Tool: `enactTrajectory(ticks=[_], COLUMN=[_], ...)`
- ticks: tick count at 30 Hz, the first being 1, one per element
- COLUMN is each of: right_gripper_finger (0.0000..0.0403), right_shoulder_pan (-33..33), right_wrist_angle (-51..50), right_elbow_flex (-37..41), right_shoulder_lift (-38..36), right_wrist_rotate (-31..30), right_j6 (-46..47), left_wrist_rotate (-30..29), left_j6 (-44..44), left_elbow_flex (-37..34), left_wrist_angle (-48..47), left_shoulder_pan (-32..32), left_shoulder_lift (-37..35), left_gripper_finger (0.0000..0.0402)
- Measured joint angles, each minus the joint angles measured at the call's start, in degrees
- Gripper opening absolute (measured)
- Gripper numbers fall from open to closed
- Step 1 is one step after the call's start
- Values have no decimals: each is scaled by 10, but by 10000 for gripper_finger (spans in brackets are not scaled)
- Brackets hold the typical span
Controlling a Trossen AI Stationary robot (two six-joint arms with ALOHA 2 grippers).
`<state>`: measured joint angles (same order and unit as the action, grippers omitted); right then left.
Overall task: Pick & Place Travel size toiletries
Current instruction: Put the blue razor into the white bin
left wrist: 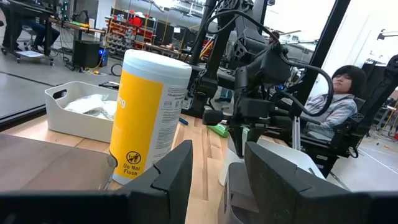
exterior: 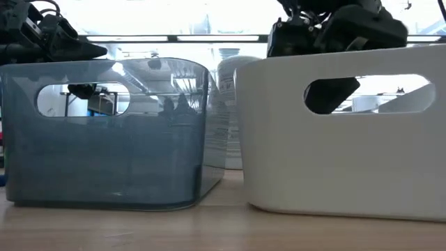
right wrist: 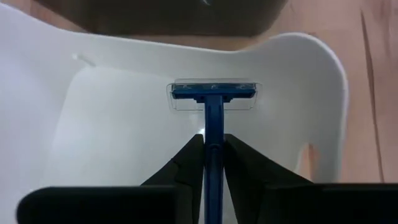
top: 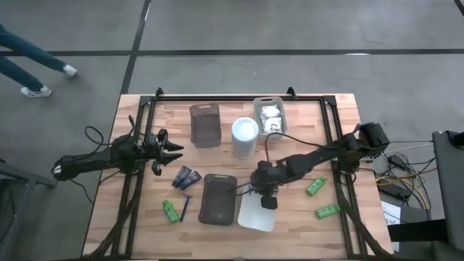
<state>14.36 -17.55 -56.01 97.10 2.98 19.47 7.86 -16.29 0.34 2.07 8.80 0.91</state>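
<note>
Razor (right wrist: 213, 118) in right tool (right wrist: 212, 163), over white tray (right wrist: 112, 130).

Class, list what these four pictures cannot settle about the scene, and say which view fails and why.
- Low view: the white tray and grey tray walls hide everything lying on the table.
- Right wrist view: the right gripper holds a blue razor; whether it touches the tray floor is unclear.
- High view: packets in the far tray are too small to count.

Robotics lab or workshop floor.
Concrete floor (top: 239, 29), equipment racks (left wrist: 127, 34) at eleven o'clock, seated person (left wrist: 339, 102) watching.
</note>
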Motion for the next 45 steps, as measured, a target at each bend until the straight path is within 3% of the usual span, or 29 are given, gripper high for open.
enactTrajectory(ticks=[13, 24, 31, 45], right_gripper_finger=[142, 182, 185, 145], right_shoulder_pan=[-7, -7, -7, -8], right_wrist_angle=[-2, -36, -62, -163], right_elbow_flex=[0, -8, -9, -9], right_shoulder_lift=[4, -17, -36, -140], right_wrist_rotate=[0, 2, 0, 0], right_j6=[29, 27, 25, -11], left_wrist_rotate=[0, 0, 0, 0], left_j6=[0, 0, 0, 0], left_elbow_flex=[0, 0, 0, 0], left_wrist_angle=[0, 0, 0, 0], left_shoulder_pan=[0, 0, 0, 0], left_shoulder_lift=[0, 0, 0, 0], left_gripper_finger=[151, 151, 151, 151])
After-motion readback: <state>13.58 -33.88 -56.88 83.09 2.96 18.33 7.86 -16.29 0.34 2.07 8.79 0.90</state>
